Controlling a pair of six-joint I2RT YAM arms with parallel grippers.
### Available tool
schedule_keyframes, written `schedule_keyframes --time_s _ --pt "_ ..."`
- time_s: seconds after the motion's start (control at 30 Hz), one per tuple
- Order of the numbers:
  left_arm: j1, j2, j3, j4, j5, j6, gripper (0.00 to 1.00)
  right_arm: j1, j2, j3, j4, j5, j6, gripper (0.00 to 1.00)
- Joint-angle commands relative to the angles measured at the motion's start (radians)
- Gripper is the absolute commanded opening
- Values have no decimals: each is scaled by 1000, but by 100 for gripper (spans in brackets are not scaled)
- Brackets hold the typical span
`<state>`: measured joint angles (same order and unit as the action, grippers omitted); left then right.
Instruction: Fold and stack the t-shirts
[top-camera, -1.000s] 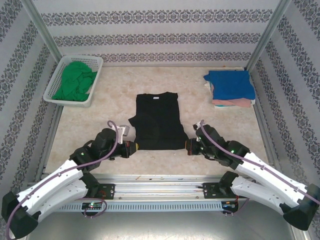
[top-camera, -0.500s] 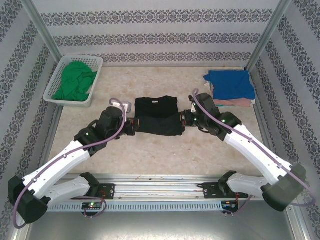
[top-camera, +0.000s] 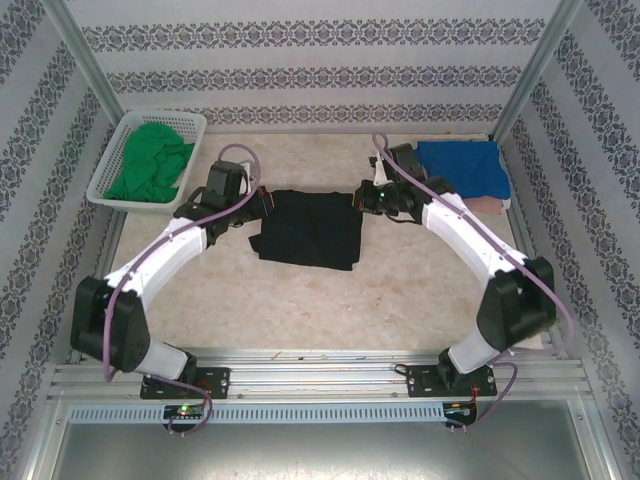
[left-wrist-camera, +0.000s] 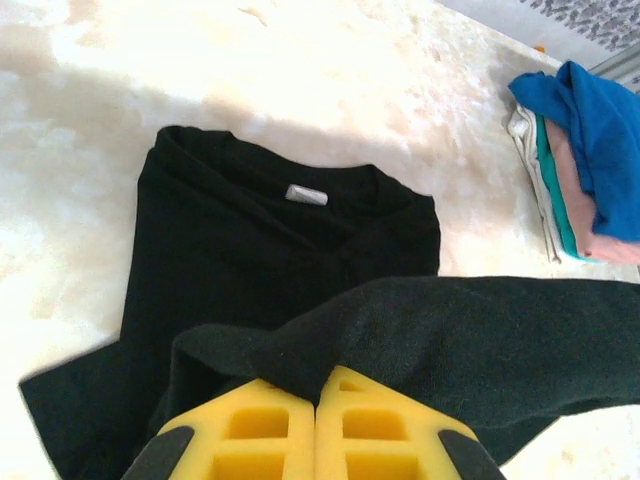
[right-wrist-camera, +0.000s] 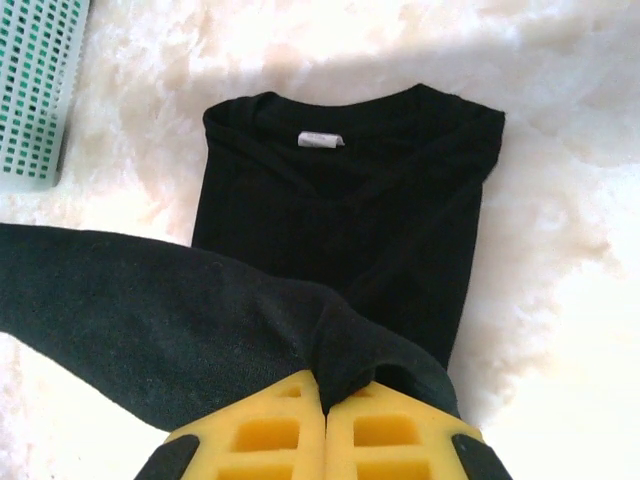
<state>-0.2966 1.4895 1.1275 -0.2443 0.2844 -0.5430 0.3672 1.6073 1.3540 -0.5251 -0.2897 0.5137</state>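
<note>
The top camera looks down from behind the arm bases (top-camera: 190, 378) toward twelve o'clock. Both wrist cameras sit close above the black t-shirt (top-camera: 310, 228), which all three views share.

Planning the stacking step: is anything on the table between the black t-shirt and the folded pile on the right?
Nothing lies on the table between the black t-shirt and the folded pile. The right gripper, shut on the shirt's edge, and its arm hang over that stretch.
</note>
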Motion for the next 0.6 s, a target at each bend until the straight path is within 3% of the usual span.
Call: schedule_keyframes --time_s 0.0,0.17,0.2,0.23,0.37,0.4,0.47,0.57 --pt "63 86 71 94 136 -5 0 -27 92 93 11 -76 -37 0" --pt "118 246 178 92 199 -8 0 -54 257 212 1 -103 -46 0" --pt "128 279 204 85 210 -7 5 -58 291 233 -3 -107 -46 0" --pt "136 312 229 71 215 0 12 -61 324 258 -4 -115 -46 4" --pt "165 408 302 35 221 22 13 -74 430 353 -36 -135 -57 21" --pt "172 431 322 17 223 35 17 -77 446 378 -53 -127 -59 27" --pt "184 467 369 -40 204 66 29 -83 458 408 -68 -106 -68 30" --pt "201 506 430 -84 209 96 30 -87 443 428 -90 -30 -63 37"
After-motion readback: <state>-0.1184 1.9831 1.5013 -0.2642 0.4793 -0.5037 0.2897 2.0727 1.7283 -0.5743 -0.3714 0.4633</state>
